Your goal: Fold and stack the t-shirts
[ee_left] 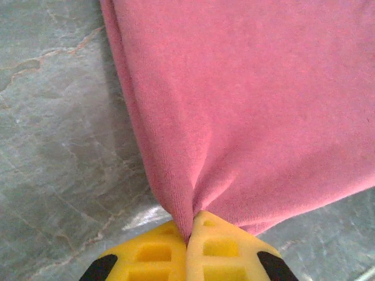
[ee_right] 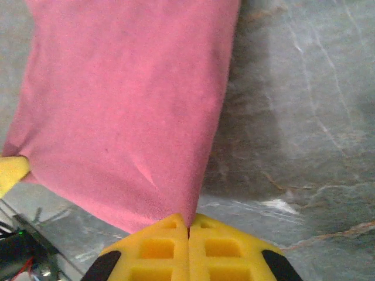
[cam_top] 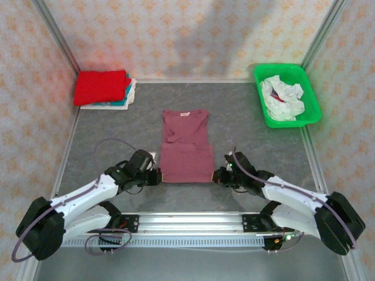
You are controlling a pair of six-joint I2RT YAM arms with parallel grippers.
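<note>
The left gripper [ee_left: 188,234] is pinched tight on the near left corner of the maroon t-shirt [cam_top: 186,149], and the right gripper [ee_right: 188,225] is clamped the same way on its near right corner. The shirt lies long and narrow on the grey surface [cam_top: 246,126], neckline toward the far wall. Beyond it, far left, a bright red t-shirt [cam_top: 101,86] tops a folded stack, over a teal t-shirt [cam_top: 126,95] and a white t-shirt [cam_top: 108,106]. Far right, a green basket [cam_top: 281,67] holds crumpled white cloth [cam_top: 282,96].

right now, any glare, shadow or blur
Top external: shadow on the patterned back wall, red tint by the folded bright red t-shirt. Left wrist: white glare on the grey marbled tabletop near the maroon cloth t-shirt. Right wrist: same glare.
</note>
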